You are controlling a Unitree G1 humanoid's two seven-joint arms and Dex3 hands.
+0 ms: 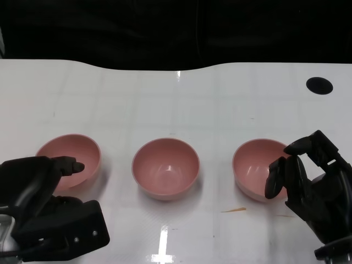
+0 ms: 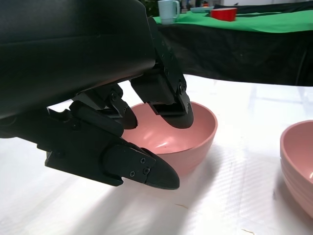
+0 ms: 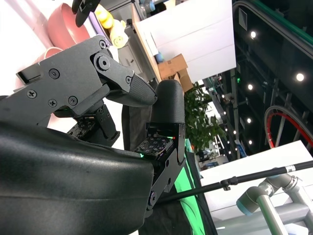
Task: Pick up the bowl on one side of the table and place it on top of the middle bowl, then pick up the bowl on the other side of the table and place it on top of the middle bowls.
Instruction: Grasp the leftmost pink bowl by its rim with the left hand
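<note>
Three pink bowls stand in a row on the white table: the left bowl (image 1: 69,158), the middle bowl (image 1: 165,167) and the right bowl (image 1: 257,166). My left hand (image 1: 49,212) lies at the left bowl's near side, one fingertip over its near rim. In the left wrist view, one finger hangs over the left bowl (image 2: 188,129) and the thumb lies outside its wall, with a gap to each; the left hand (image 2: 98,98) holds nothing. My right hand (image 1: 308,184) is beside the right bowl's right rim, fingers closed and empty. The right hand (image 3: 98,122) shows nothing between its fingers.
A round black hole (image 1: 319,85) lies at the table's far right. A thin brown smear (image 1: 234,209) marks the table in front of the right bowl. The table's far edge meets a black backdrop. The middle bowl (image 2: 299,164) shows at the left wrist view's edge.
</note>
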